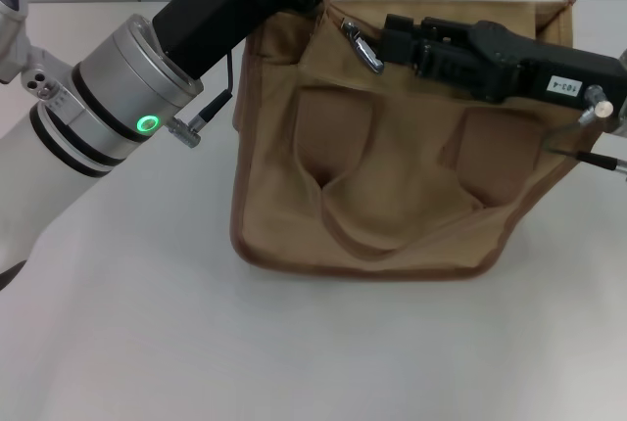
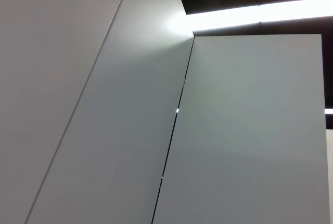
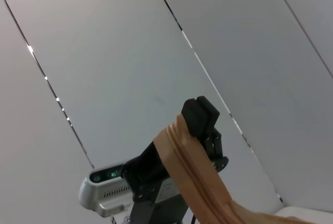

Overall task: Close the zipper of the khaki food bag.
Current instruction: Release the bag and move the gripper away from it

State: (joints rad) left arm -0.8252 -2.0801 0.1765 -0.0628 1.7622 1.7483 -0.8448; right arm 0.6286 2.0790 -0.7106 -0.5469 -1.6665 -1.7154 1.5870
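Plain white desk (image 1: 147, 343), smooth matte top, fills the head view from the near edge to the far side. At the far edge it meets a pale wall made of panels with thin dark seams. One item sits directly on the desk: the khaki food bag (image 1: 392, 186), right of centre and toward the far side. It is boxy tan canvas with darker brown piping, and its bottom edge rests flat on the surface. One looped handle droops down its front face over the pocket. The bag throws a soft shadow on the desk along its left and near edges. Both arms are above the desk; neither touches it.
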